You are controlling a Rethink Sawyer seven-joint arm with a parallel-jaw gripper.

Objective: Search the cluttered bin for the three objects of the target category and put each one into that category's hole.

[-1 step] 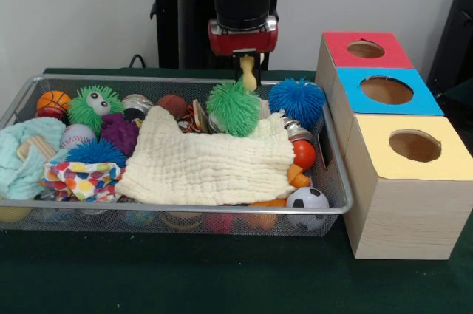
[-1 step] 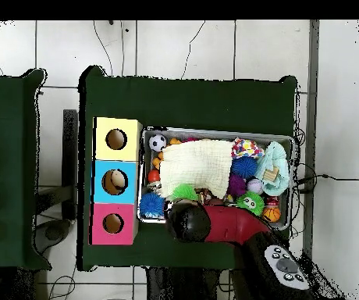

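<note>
Hanging over the far rim of the wire bin (image 1: 336,209), end effector (image 1: 249,77) holding a small yellow toy. Green spiky ball (image 1: 233,108) just below it, resting on cream cloth (image 1: 207,159); blue spiky ball (image 1: 296,102) beside. Three holed boxes (image 1: 403,181) adjacent on counter (image 1: 222,277).

Wire bin (image 2: 147,156) beside three-hole box (image 2: 98,181); cluttered
</note>
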